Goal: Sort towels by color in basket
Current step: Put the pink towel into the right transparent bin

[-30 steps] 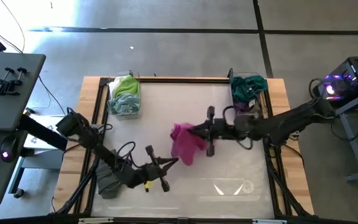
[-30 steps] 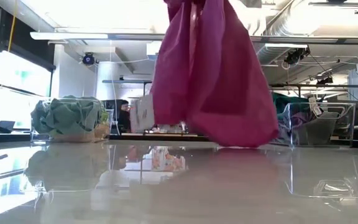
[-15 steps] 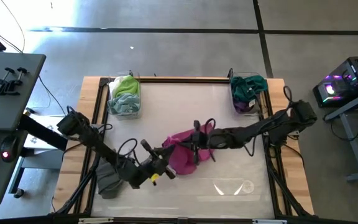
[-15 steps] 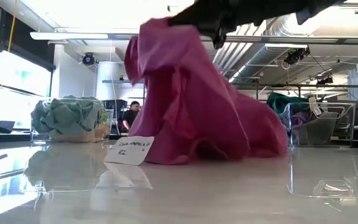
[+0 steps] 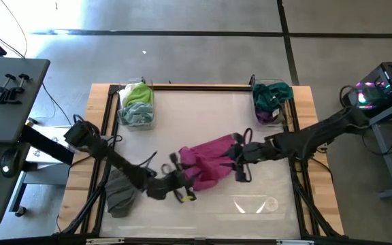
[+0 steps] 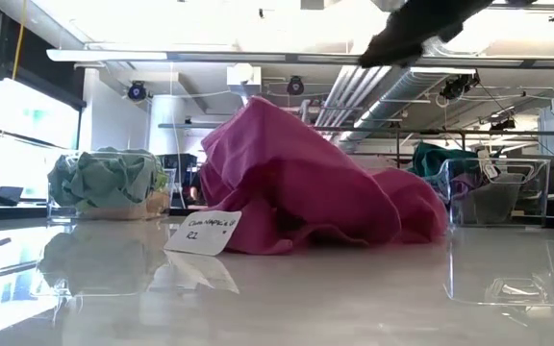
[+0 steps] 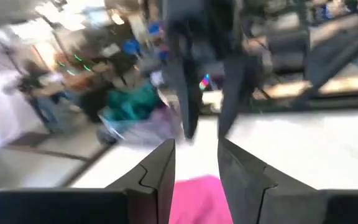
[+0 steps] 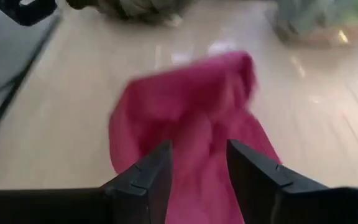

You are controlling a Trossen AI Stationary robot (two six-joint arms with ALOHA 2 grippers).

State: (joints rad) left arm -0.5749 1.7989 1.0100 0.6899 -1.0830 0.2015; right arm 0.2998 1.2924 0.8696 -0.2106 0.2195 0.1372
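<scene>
A magenta towel (image 5: 209,163) lies in a loose heap on the middle of the table. It also shows in the low view (image 6: 306,183), with a white tag (image 6: 203,232) at its left foot. My right gripper (image 5: 239,162) is open at the towel's right end, and the towel shows beyond its fingers (image 8: 185,106). My left gripper (image 5: 181,178) is open at the towel's near left edge. A bit of magenta cloth (image 7: 194,199) shows between its fingers. My left gripper has its open fingers above the magenta towel's near left edge (image 7: 194,199), coming level from the table's left. I cannot tell whether the fingers touch the cloth.
A clear basket (image 5: 136,105) at the far left holds lime green and mint towels. A clear basket (image 5: 271,102) at the far right holds dark green and purple towels. A grey-brown towel (image 5: 121,192) lies at the near left under my left arm.
My right gripper has come down toward the table's near left with the hanging magenta towel, let it go and drawn back toward the right edge. The towel has gone from hanging to a heap on the table. My left gripper has edged toward the towel.
</scene>
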